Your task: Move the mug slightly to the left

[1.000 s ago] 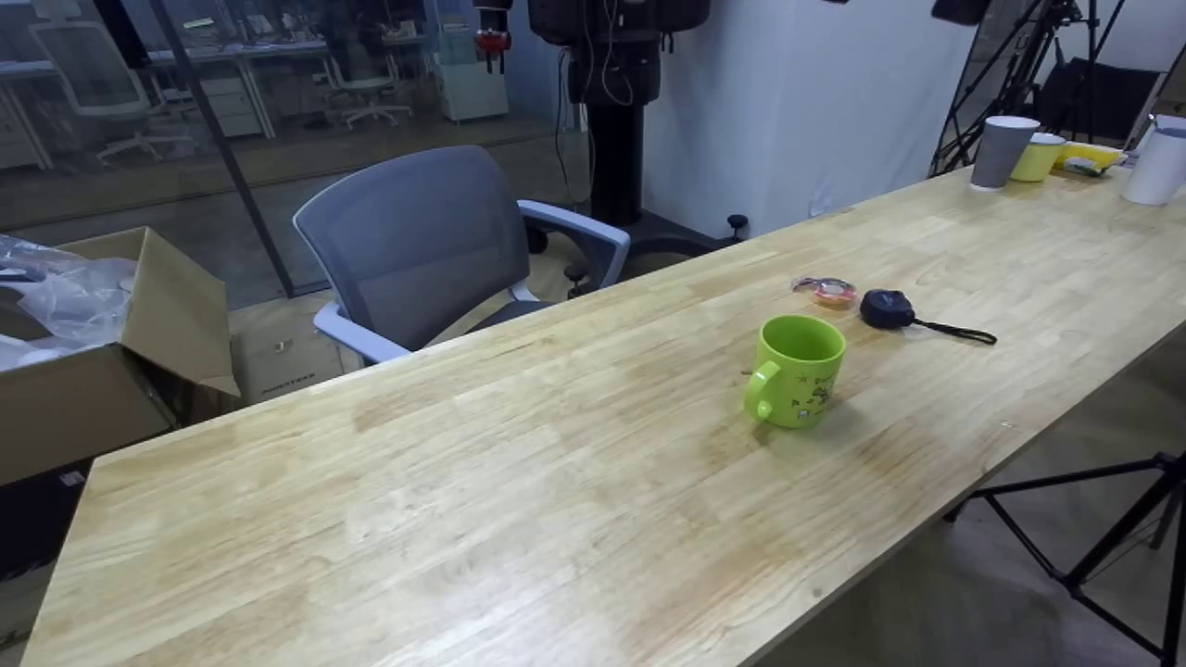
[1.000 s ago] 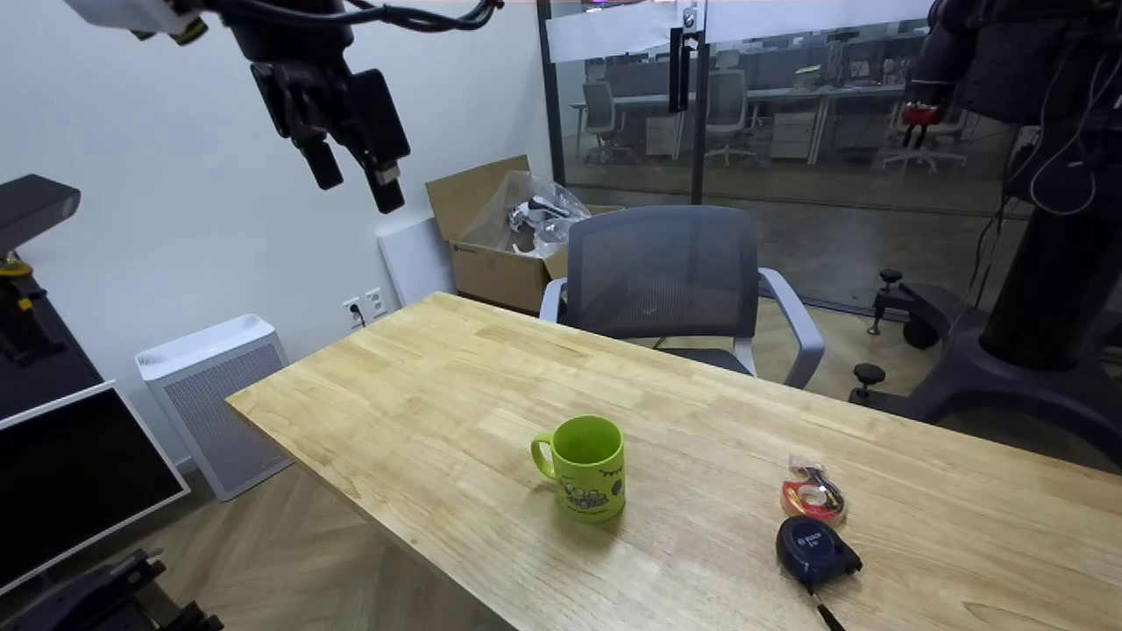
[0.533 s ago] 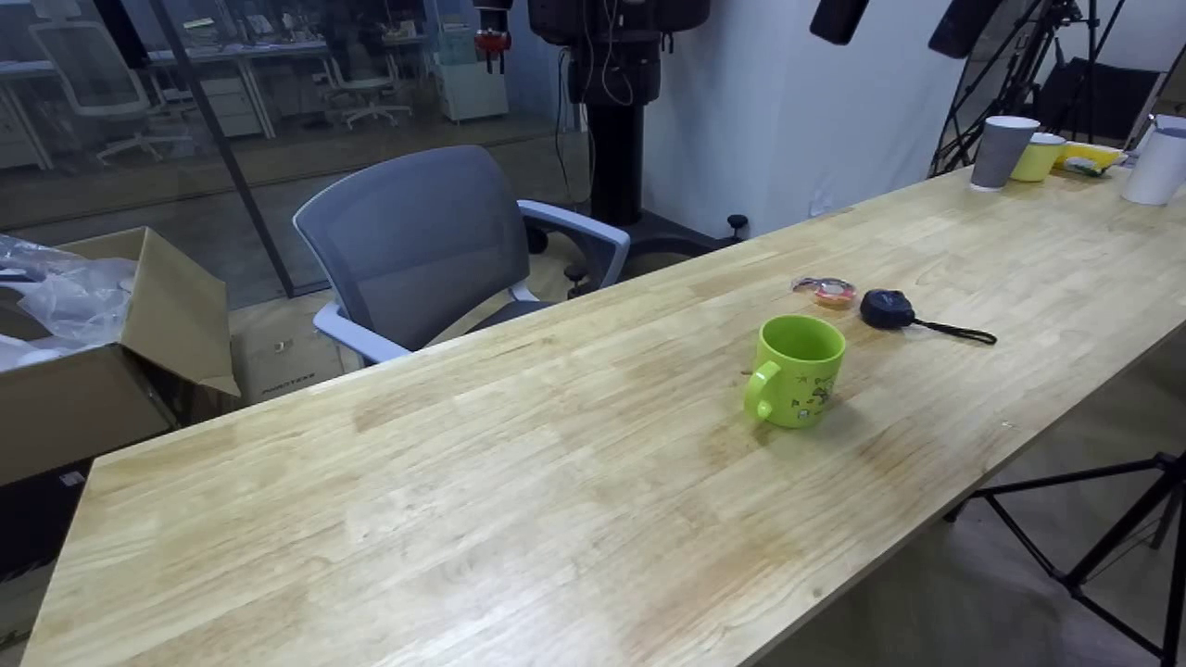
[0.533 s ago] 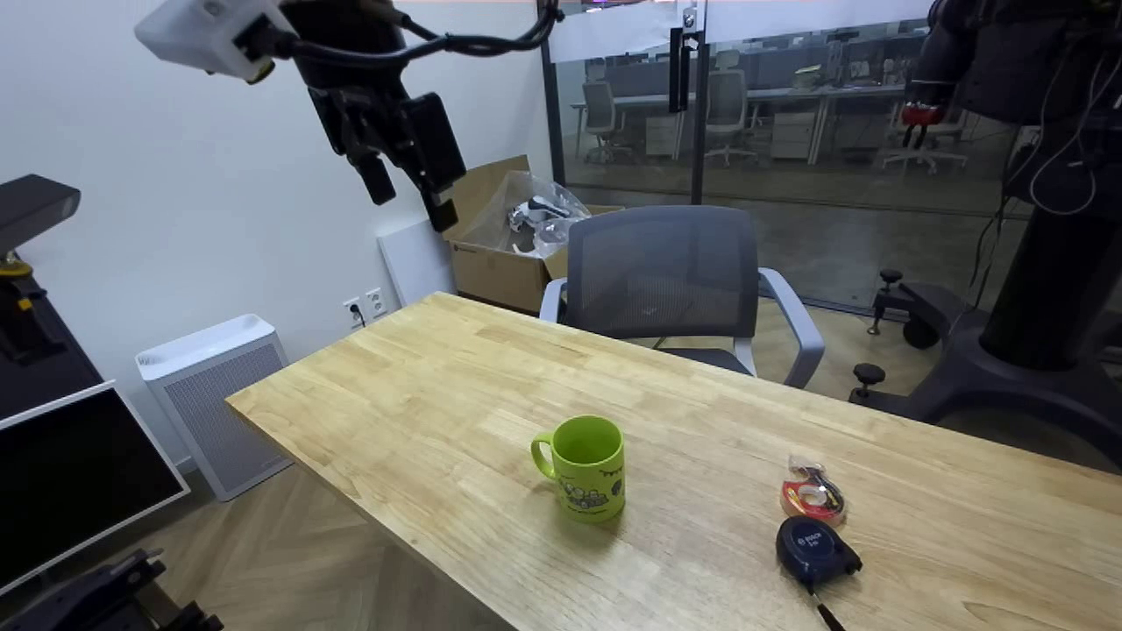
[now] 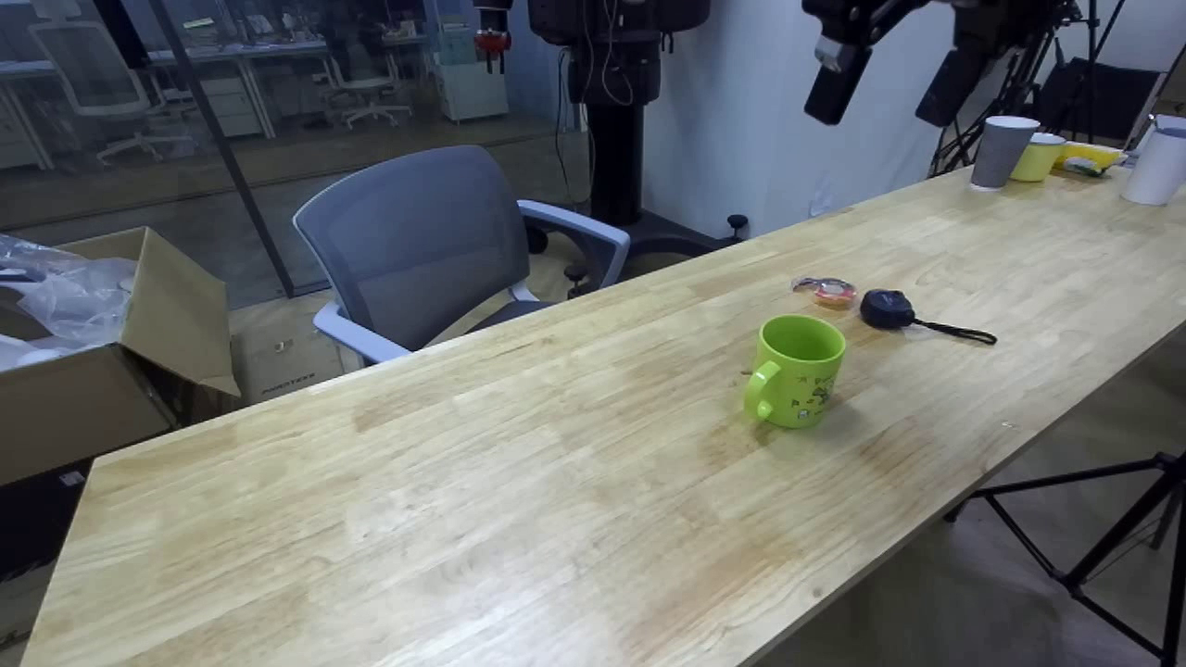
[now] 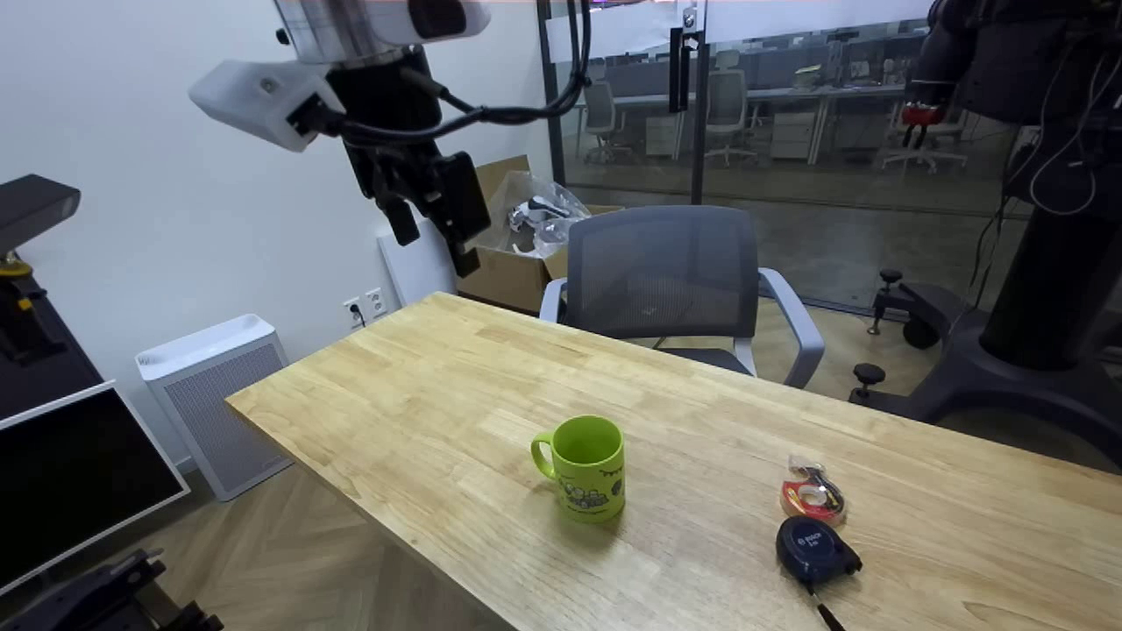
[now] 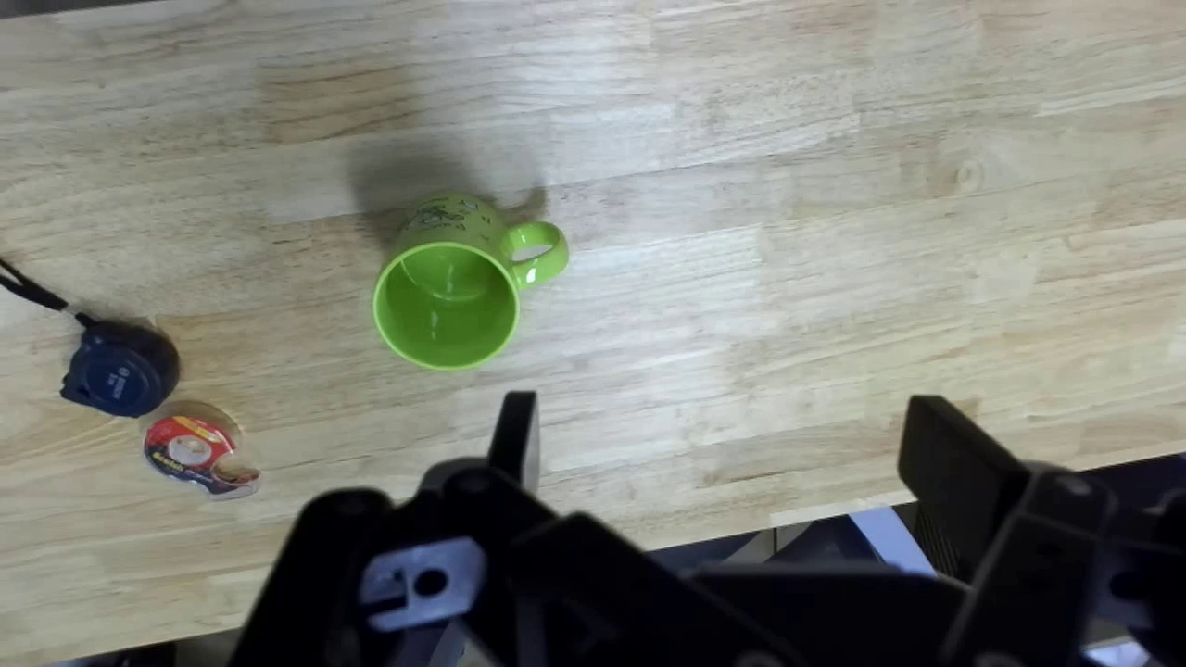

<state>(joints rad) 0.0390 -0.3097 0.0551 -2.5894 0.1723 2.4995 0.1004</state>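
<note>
The long pale wooden desk (image 5: 445, 519) carries a round dark blue tape measure (image 7: 120, 369) with a black strap (image 7: 51, 299), just beside a red-and-clear plastic tape dispenser (image 7: 208, 454). Toward the far end, in an exterior view, a tapered grey cup (image 5: 1001, 156) stands partly in front of a pale yellow cup (image 5: 1040, 157). In both exterior views, a grey mesh-backed chair (image 6: 662, 272) stands at the long edge; an open brown cardboard box (image 5: 185, 315) holds clear plastic wrapping (image 5: 79, 301).

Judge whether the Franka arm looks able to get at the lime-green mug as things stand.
Probably yes: the tool hangs open, higher than the mug, with nothing visible between them. The tape measure and tape dispenser lie on the side opposite the handle. The tool would likely shift and descend first.
</note>
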